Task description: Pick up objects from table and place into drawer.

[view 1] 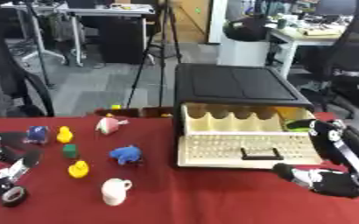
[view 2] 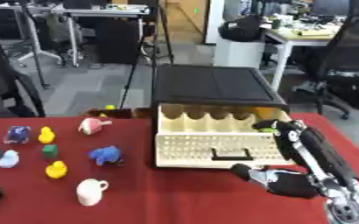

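- While my right hand is held well above the red table, just in front of the drawer's near right corner, its fingers point left toward the toys; whether they are spread or curled I cannot tell.
- Well to that hand's left stands a white mug, with a yellow duck beyond it and a blue toy nearer the drawer.
- Farther left, my left hand shows in both eye views, only just in the right one, at the table's left edge beside a black tape roll; its fingers I cannot make out.
- Past these lie a green block, a second yellow duck, a dark blue toy and a pink-and-white toy.
- Directly behind my right hand, the cream drawer stands pulled out of its black cabinet.
- Beside my right hand's upper finger, a green thing sits in the drawer's right end.
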